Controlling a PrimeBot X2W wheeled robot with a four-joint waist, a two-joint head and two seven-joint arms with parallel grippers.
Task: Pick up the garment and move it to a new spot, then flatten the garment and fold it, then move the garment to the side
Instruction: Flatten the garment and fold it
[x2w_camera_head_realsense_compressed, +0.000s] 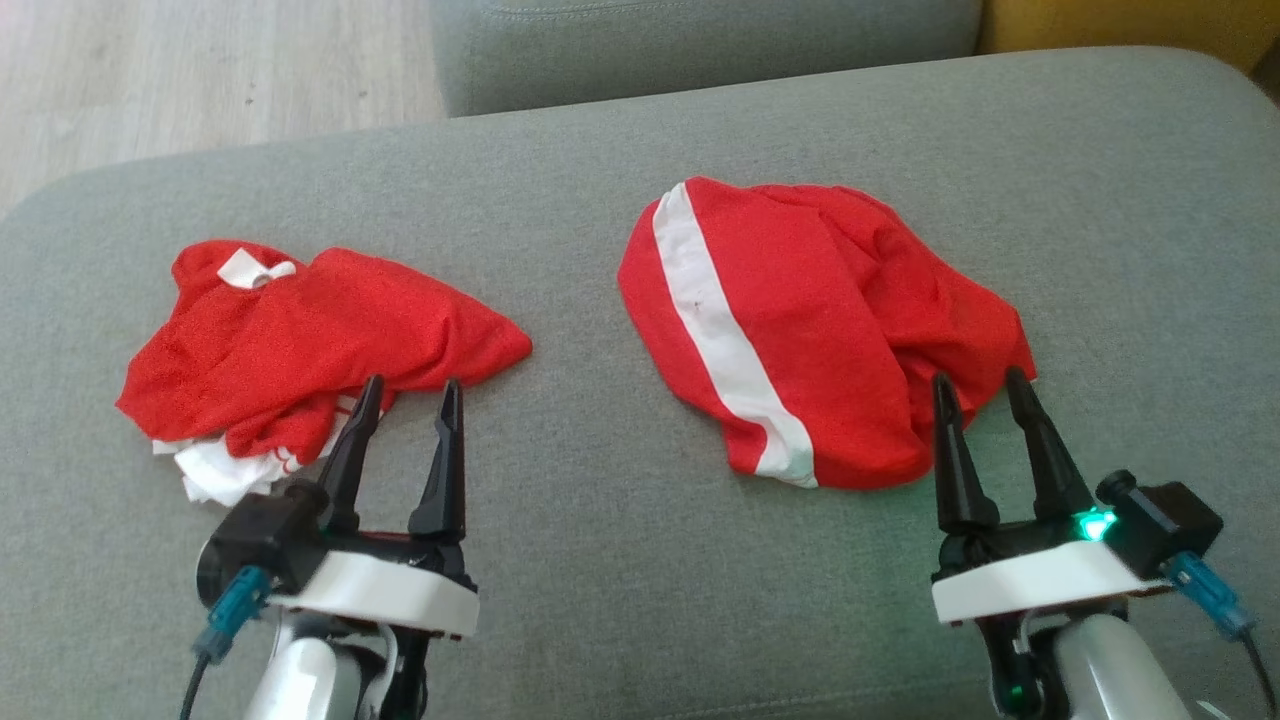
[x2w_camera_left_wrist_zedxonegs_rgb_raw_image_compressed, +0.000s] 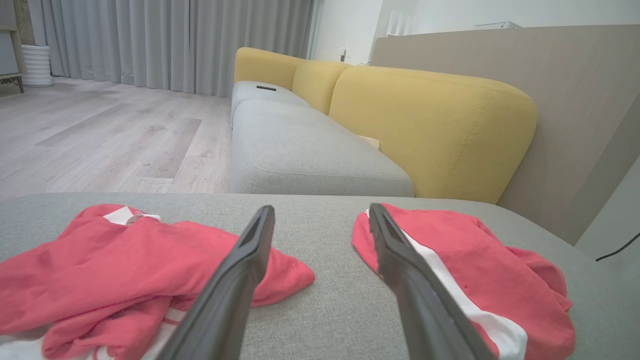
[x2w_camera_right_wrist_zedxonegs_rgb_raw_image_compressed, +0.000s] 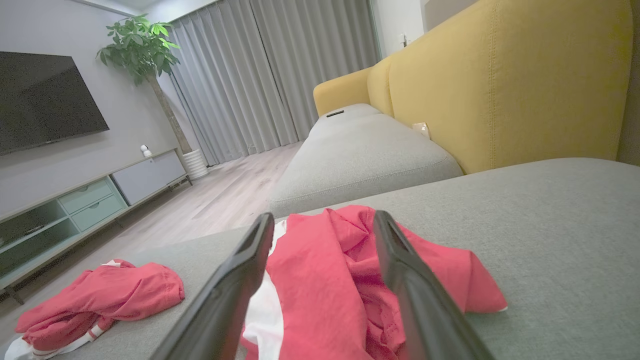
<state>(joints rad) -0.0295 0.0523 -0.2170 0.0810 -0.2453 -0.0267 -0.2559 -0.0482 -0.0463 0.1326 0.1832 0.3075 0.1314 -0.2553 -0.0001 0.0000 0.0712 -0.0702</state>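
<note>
Item: striped garment (x2w_camera_head_realsense_compressed: 800, 320) and second garment (x2w_camera_head_realsense_compressed: 320, 330), both crumpled, well apart on cushion (x2w_camera_head_realsense_compressed: 600, 600); left gripper (x2w_camera_head_realsense_compressed: 412, 383), right gripper (x2w_camera_head_realsense_compressed: 978, 377), jaws spread, empty; risk: pinching one loose layer could leave it bunched, folding askew.

We see soft, even light on the cushion (x2w_camera_head_realsense_compressed: 600, 580), with only faint shadows under the garment (x2w_camera_head_realsense_compressed: 800, 330) lying on it. A green lamp (x2w_camera_head_realsense_compressed: 1095, 524) on the right gripper (x2w_camera_head_realsense_compressed: 978, 378) tints the cushion beside it. In both wrist views the red looks paler, the near fingers (x2w_camera_left_wrist_zedxonegs_rgb_raw_image_compressed: 235, 290) are blurred, and everything beyond the cushion stretches toward the edges.
</note>
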